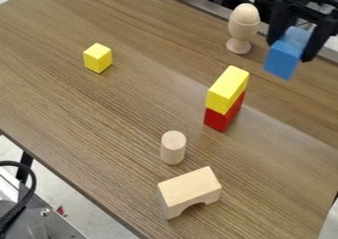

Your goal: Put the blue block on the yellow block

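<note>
My gripper (294, 43) is at the upper right, shut on the blue block (284, 59), which hangs above the table near its far edge. A long yellow block (228, 89) lies on top of a red block (224, 117), right of the table's middle, below and to the left of the blue block in the view. A smaller yellow block (98, 58) sits by itself on the table at the upper left.
A wooden egg in a cup (243, 28) stands just left of the gripper. Nearer the front are a wooden cylinder (173, 147), upright, and a wooden arch block (190, 191). The brown table (79, 119) has its front edge at the lower left.
</note>
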Robot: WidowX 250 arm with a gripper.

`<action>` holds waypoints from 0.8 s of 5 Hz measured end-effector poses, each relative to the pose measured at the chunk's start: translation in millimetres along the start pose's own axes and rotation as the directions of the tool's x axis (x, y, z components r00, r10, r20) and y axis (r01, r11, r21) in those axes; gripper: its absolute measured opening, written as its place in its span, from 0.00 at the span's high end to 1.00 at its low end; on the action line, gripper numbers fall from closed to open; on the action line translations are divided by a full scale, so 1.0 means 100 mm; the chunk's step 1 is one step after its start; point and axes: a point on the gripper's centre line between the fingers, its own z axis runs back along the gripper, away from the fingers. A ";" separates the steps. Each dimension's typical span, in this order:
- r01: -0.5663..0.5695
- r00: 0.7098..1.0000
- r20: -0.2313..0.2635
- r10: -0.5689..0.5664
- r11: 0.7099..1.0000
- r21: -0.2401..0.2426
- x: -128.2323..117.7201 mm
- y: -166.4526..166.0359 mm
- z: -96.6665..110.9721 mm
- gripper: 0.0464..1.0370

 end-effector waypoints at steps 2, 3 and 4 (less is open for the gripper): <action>0.073 0.997 0.028 -0.073 0.997 0.000 -0.03 0.26 -0.17 0.47; 0.067 0.991 0.113 -0.069 0.998 0.019 -0.02 0.30 -0.14 0.47; 0.021 0.988 0.150 -0.027 0.999 0.039 0.01 0.32 -0.21 0.47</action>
